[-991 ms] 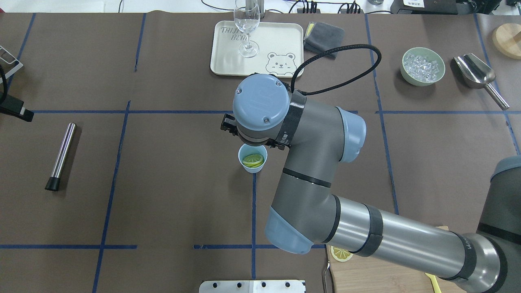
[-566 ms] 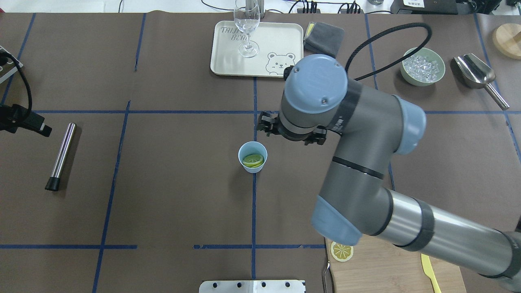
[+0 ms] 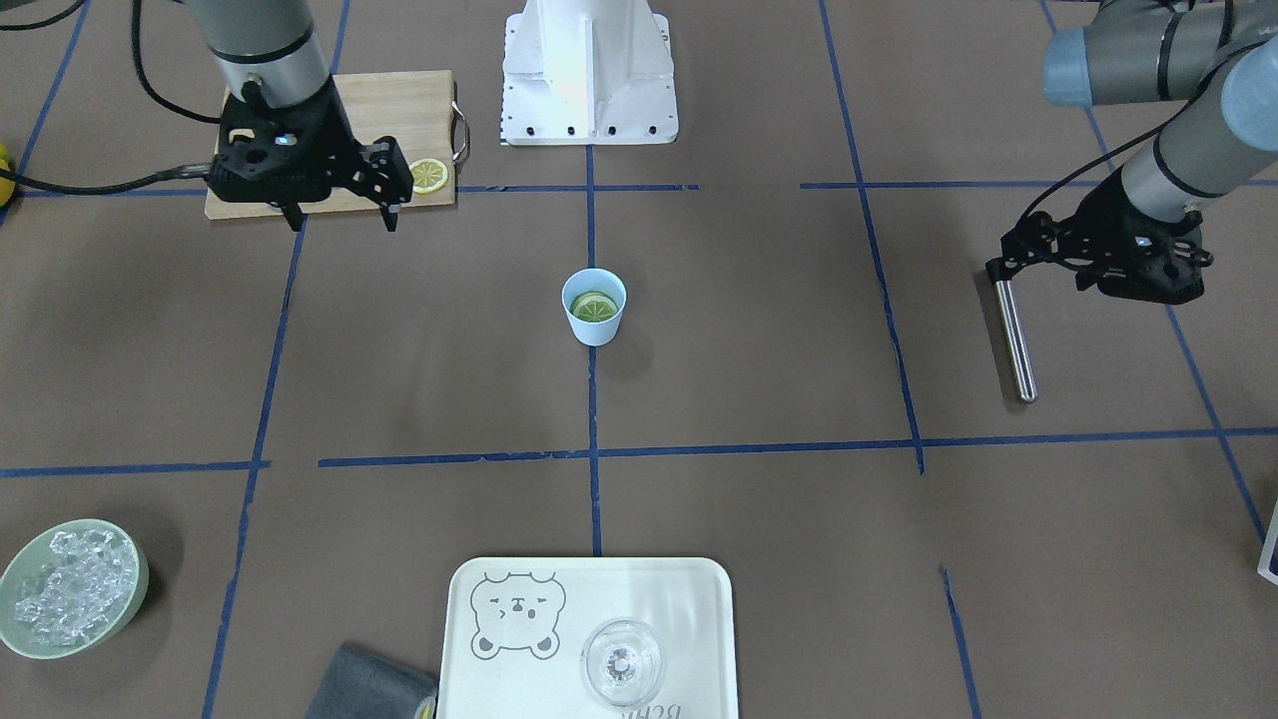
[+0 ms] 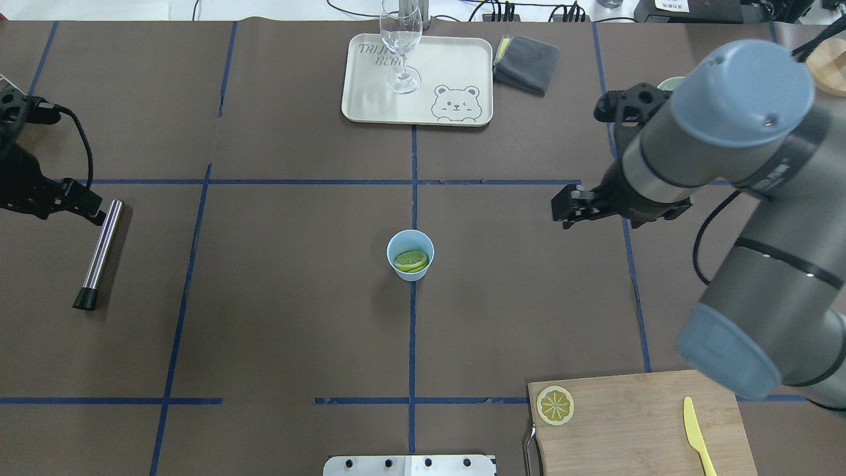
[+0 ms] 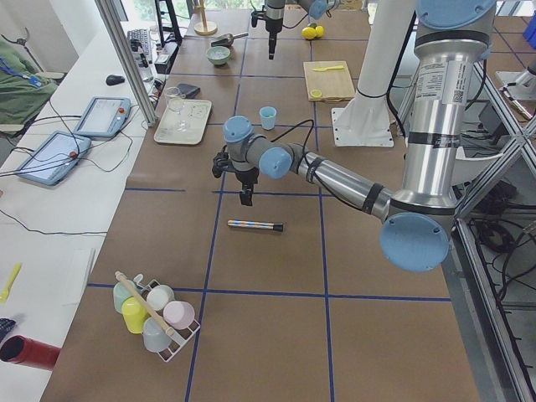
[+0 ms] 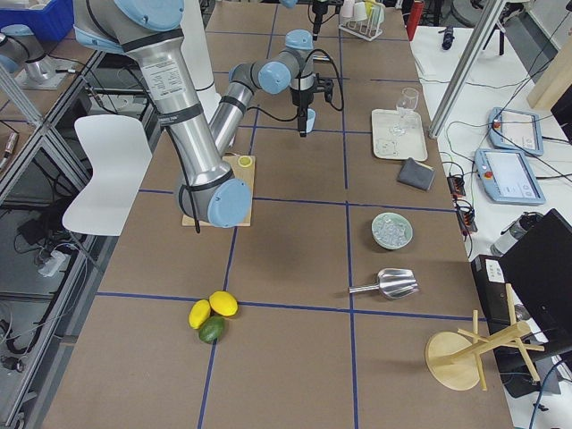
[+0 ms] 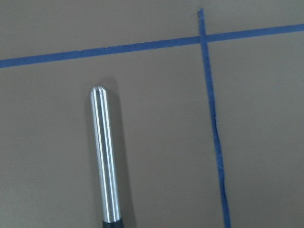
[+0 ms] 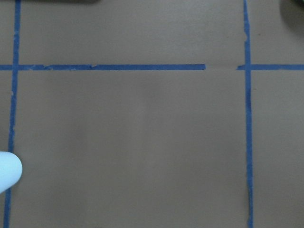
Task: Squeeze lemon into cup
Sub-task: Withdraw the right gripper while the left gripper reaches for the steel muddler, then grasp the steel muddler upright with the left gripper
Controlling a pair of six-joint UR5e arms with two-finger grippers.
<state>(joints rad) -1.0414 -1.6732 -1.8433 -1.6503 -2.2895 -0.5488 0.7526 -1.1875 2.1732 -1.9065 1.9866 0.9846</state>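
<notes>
The light-blue cup [image 4: 410,271] stands at the table's middle, also in the front view [image 3: 594,330] and at the left edge of the right wrist view [image 8: 6,170]. The lemon [image 4: 410,260], yellow-green disc slices, lies inside it [image 3: 594,306]. My right gripper [image 3: 344,222] is open and empty, raised well to the cup's right near the cutting board. My left gripper [image 3: 1040,275] looks open and empty, hovering at the far end of a steel rod [image 4: 99,254], far left of the cup. The left wrist view shows only the rod [image 7: 105,166].
A wooden cutting board [image 4: 634,423] at the near right carries a lone lemon slice [image 4: 554,405] and a yellow knife [image 4: 697,433]. At the far side are a tray [image 4: 456,66] with a clear glass [image 4: 401,46], a grey cloth [image 4: 525,63] and a bowl of ice [image 3: 70,589].
My right arm has swung away from above the cup to the right. My left gripper has come down over the rod's far end. The lemon stays in the cup.
</notes>
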